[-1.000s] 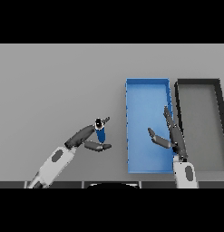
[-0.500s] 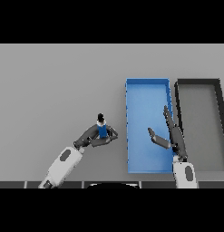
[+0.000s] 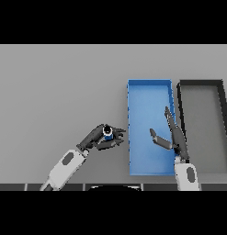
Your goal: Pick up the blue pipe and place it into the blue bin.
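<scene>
Blue pipe: the short blue plastic pipe point(image 3: 107, 132) sits in my left hand point(image 3: 100, 139), my fingers curled round it, just left of the bin's near-left wall.
Bin: the blue rectangular plastic bin point(image 3: 149, 84) stands on the grey counter point(image 3: 55, 87), nothing in it that I can see.
Done: the pick-up, I judge.
Left: carry the pipe over the wall and let go inside.
Right hand: my right hand point(image 3: 174, 136) hovers over the bin, fingers straight and spread.
Beside: a black bin point(image 3: 201, 83) right of the blue one.

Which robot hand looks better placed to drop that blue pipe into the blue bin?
The left robot hand: it already grips the blue pipe beside the blue bin. The right robot hand hovers open over the bin.
</scene>
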Controlling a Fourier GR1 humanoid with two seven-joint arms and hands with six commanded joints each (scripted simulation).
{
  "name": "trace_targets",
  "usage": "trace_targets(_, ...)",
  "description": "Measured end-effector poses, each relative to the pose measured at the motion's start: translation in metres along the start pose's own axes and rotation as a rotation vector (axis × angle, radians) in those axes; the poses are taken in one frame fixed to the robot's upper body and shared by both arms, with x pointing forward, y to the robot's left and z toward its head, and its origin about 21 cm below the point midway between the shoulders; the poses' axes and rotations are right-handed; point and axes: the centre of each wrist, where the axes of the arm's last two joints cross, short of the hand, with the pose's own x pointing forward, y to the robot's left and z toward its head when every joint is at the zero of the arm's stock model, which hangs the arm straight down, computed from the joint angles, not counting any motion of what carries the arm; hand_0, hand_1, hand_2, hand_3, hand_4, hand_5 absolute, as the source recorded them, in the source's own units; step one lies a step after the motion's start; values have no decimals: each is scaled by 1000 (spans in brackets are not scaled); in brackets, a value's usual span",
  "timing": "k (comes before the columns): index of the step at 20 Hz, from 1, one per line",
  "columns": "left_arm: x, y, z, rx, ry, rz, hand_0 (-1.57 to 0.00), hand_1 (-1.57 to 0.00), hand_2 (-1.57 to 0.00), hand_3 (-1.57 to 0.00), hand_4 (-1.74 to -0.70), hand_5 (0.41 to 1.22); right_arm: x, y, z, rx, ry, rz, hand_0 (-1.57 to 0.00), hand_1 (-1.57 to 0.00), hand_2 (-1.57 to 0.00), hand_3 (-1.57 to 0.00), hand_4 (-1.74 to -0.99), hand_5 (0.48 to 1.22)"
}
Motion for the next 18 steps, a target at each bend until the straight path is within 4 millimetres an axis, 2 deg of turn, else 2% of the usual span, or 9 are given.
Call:
trace_targets(3, 24, -1, -13, -39, -56, -9, -1546, -1549, -1551, -1444, -1721, 1212, -4, -2, 2, 3, 21, 26, 1, 1, 1, 1, -1219, 634)
trace_targets(6, 39, 1, -16, -73, -63, -21, -1558, -1560, -1561, -1445, -1724, 1216, -3, -3, 1, 7, -18, 18, 1, 1, 1, 1, -1215, 639)
trace_targets(8, 46, -5, -22, -96, -40, -13, -1563, -1564, -1565, -1443, -1726, 1218, -4, -5, 3, 2, -17, 31, 1, 1, 1, 1, -1195, 635)
trace_targets(12, 49, -5, -21, -112, -32, -23, -1568, -1568, -1568, -1442, -1729, 1219, -1, -4, 8, -28, -8, 23, 1, 1, 1, 1, -1177, 629)
trace_targets(13, 45, -11, -21, -114, -18, -17, -1568, -1569, -1569, -1443, -1729, 1219, -2, -4, 9, -33, -3, 21, 1, 1, 1, 1, -1174, 629)
trace_targets(18, 47, -7, -19, -111, -15, -28, -1570, -1570, -1570, -1442, -1730, 1220, -4, -4, 16, -42, -8, 19, 1, 1, 1, 1, -1207, 619)
